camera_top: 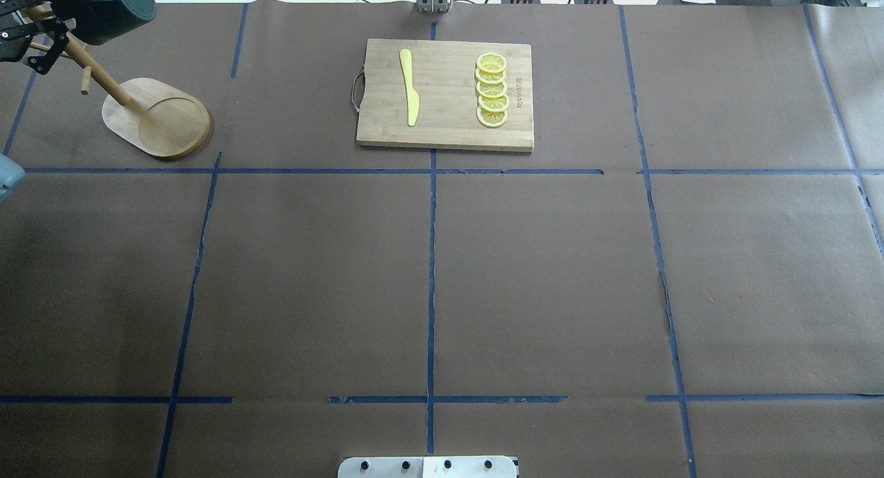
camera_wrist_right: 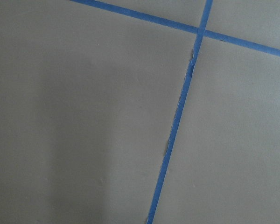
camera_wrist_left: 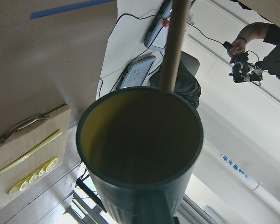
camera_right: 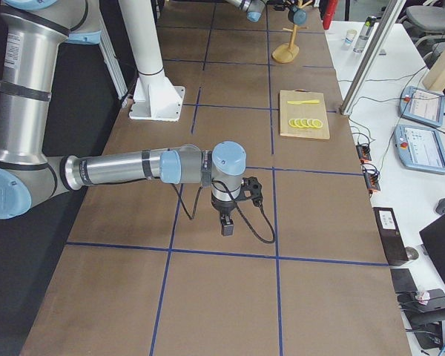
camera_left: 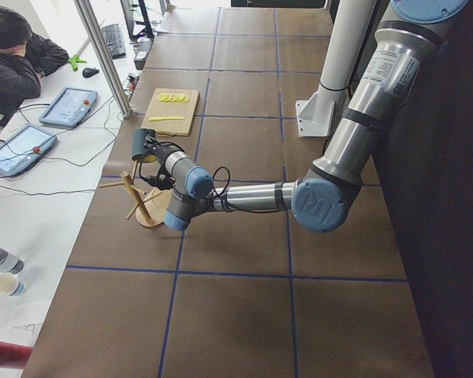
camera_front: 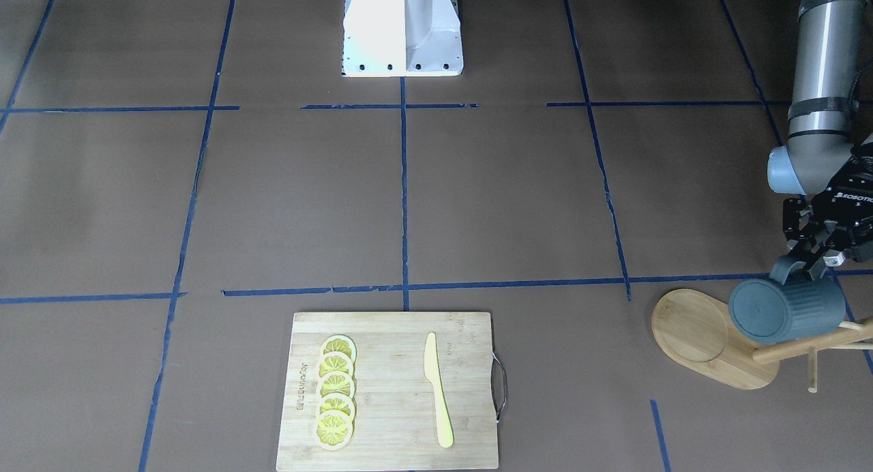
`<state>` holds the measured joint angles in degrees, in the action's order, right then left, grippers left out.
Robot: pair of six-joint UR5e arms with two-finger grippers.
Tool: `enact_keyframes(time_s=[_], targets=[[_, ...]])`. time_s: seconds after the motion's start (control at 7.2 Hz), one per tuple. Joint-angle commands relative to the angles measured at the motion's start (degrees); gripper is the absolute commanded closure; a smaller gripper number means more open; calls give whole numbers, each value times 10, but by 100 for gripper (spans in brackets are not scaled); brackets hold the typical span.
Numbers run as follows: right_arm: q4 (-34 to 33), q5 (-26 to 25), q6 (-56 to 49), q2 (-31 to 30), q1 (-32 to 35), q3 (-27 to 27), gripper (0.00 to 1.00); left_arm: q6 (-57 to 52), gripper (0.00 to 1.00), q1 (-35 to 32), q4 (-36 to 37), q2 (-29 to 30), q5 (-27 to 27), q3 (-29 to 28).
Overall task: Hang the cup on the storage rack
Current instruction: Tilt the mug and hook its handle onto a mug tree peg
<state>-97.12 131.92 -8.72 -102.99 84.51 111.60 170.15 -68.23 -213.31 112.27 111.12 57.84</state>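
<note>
While the left end effector (camera_front: 808, 267) clamps the cup (camera_front: 788, 310), you see the cup held on its side in the air, right by the rack's (camera_front: 689, 329) post and pegs, its flat bottom turned toward the rack's oval base. The right end effector (camera_right: 228, 222) hangs over the worktop (camera_front: 477, 199), well apart from the rack; its jaws are wide open.

Matt cup, pale wood.
The cup (camera_front: 788, 312) was matt, ribbed; the storage rack (camera_front: 689, 332) smooth bamboo; the cutting board (camera_front: 392, 390) wood with a metal handle (camera_front: 505, 389); the table (camera_front: 477, 199) under matt brown paper.
</note>
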Motion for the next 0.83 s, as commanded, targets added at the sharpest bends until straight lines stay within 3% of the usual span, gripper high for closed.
enact_keyframes(time_s=[0.0,0.69], targets=[[0,0,-1,0,1,-1,0,1,99,-11,-8,1,1,-19],[0,0,1,0,2,1,0,0,98,-18,-57,0,1,-80]])
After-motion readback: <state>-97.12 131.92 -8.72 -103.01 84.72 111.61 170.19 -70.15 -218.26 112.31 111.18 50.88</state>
